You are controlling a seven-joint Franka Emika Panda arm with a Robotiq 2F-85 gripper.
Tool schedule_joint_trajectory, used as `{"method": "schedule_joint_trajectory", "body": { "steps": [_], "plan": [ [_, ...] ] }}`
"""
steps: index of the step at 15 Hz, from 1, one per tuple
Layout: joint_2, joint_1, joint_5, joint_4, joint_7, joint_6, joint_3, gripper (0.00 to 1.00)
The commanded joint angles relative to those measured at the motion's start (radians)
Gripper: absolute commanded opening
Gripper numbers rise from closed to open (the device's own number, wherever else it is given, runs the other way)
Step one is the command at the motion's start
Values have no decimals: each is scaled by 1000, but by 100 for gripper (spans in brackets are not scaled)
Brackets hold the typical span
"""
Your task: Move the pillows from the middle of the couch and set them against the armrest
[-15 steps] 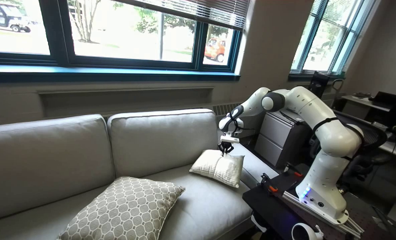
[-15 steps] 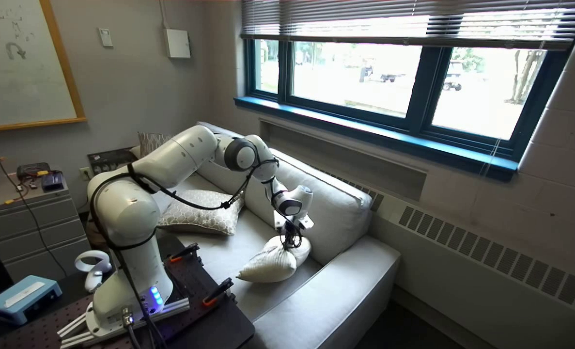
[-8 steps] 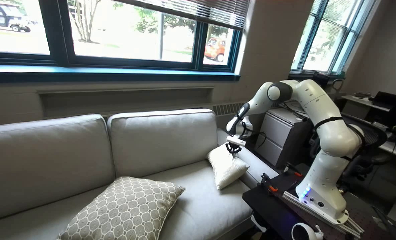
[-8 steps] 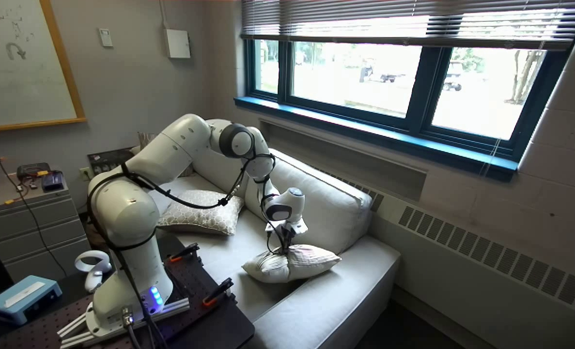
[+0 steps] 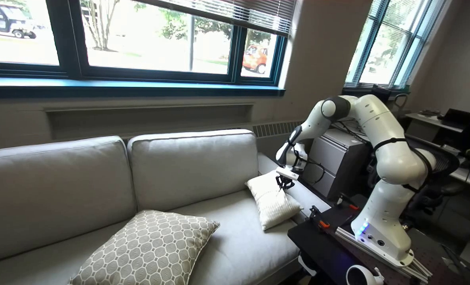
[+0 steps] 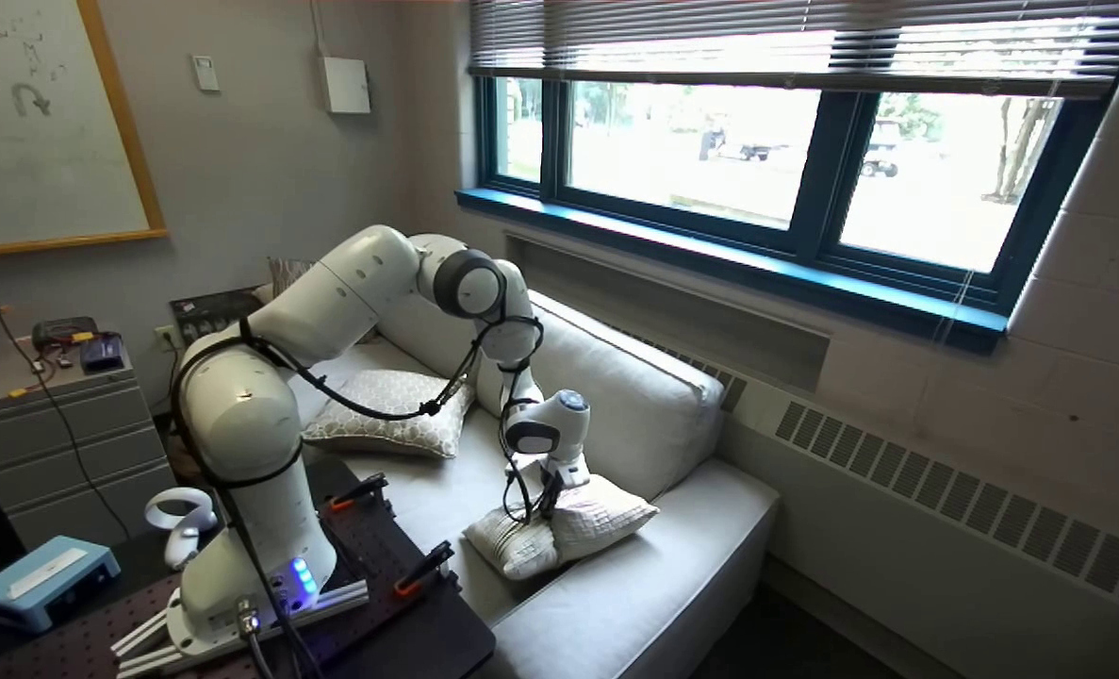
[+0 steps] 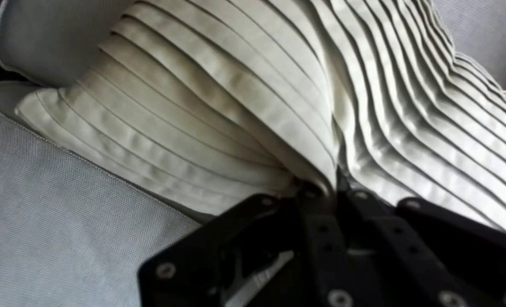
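Observation:
The small white pillow (image 5: pixel 272 204) is pinched near its middle by my gripper (image 5: pixel 284 189), which is shut on a fold of its cloth. In the wrist view its pleats (image 7: pixel 235 85) gather to the black gripper (image 7: pixel 337 187); the fingertips are partly buried in the fabric. The pillow is at the seat's end, beside the armrest (image 6: pixel 658 566), one corner over or near its inner edge; whether it touches is hard to tell. The larger lattice-patterned pillow (image 5: pixel 151 245) lies on the seat of the couch (image 5: pixel 235 237), also behind the arm as a patterned pillow (image 6: pixel 408 415).
A black table (image 5: pixel 318 241) with the robot base and orange-black clamps (image 6: pixel 424 571) stands close to the couch front. Back cushions (image 5: pixel 195 166) rise behind the white pillow. A grey cabinet (image 5: pixel 325 158) stands beyond the armrest. Another cushion (image 6: pixel 287 273) shows at the couch's far end.
The gripper has carried the white pillow toward the armrest and the table side. The pillow has turned, one end swinging to the armrest. The lattice pillow stays put.

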Motion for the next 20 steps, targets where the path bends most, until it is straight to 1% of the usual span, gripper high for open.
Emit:
{"method": "schedule_joint_trajectory", "body": {
  "steps": [1,4,8,11,12,14,16,17,18,19,20],
  "plan": [
    [-67,18,4,-44,31,-6,-24,8],
    [-151,93,-17,-103,71,-2,-78,8],
    [-265,257,-78,-185,187,4,-207,8],
    [-297,336,-152,-186,283,-8,-283,9],
    [-292,350,-179,-173,312,-11,-301,9],
    [-282,357,-227,-142,350,-24,-317,8],
    [-266,343,-263,-113,362,-43,-311,8],
    [-265,330,-274,-105,356,-56,-300,8],
    [-269,301,-282,-95,322,-72,-271,5],
    [-279,257,-279,-86,271,-83,-220,22],
    [-292,204,-260,-82,207,-77,-151,30]
  ]
}}
